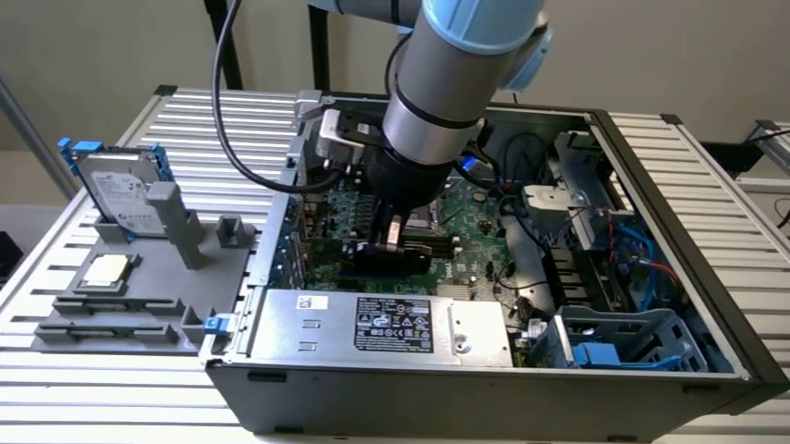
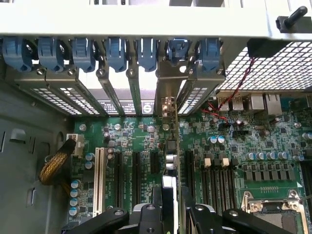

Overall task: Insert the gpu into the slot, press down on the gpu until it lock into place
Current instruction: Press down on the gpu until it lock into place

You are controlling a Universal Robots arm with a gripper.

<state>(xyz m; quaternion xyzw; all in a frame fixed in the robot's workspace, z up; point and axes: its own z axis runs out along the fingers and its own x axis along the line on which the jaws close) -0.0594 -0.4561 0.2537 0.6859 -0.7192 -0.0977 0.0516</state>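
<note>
- Over on the exterior view, inside the open computer case (image 1: 494,398): arm reaching down from above, gripper (image 1: 392,242) low over the green motherboard (image 1: 475,217).
- Fingers closed tight on the top edge of the gpu (image 1: 385,262), a flat black card standing on its thin edge.
- Card near the middle of the board, just beyond the silver power box (image 1: 383,324) at the near side of the case.
- Out on the exterior view's left, well apart from the case: grey tray (image 1: 74,277) with the silver hard drive (image 1: 120,190) and its blue clips. Not part of this job.
- Down in the wrist view: gripper (image 2: 170,222) with two black fingers (image 2: 146,219) pinching the gpu (image 2: 168,187), seen edge-on as a thin line between them.
- Silver end plate (image 2: 168,95) of the card close up to the back wall of the case, under one of the blue clips (image 2: 178,48).
- Black card slots (image 2: 119,175) and one white slot (image 2: 100,180) lying side by side with the card.
- Slot for the gpu hidden under the card, so no telling whether the bottom edge is already in or just touching.
- Step in hand, as a guess: putting the card into the slot, with the lock not yet shown.
- Calls for a straight, even push down, with the card upright, lined up with the slot and not leaning onto the neighbour slots.
</note>
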